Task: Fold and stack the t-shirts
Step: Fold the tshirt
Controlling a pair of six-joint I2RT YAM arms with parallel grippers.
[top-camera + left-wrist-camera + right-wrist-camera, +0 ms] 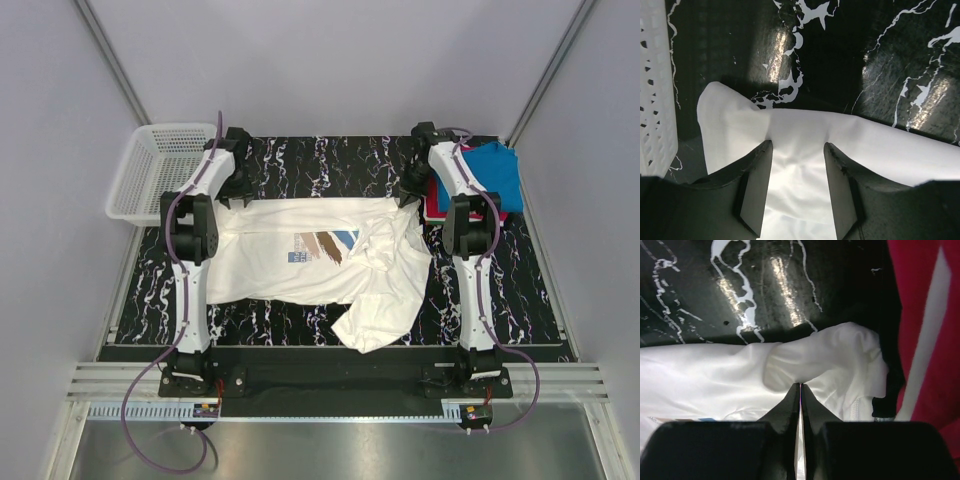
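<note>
Black marbled table [330,160]; white t-shirt [280,270]

2 white arms [192,300] with black joints [190,222], purple cables [124,400] and dark jaws

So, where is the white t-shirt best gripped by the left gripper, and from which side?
Grip the white t-shirt at its far left corner, from above. It lies flat on the table, that corner is free, and the open left gripper stands over its edge. The right gripper pinches the opposite far corner.
</note>
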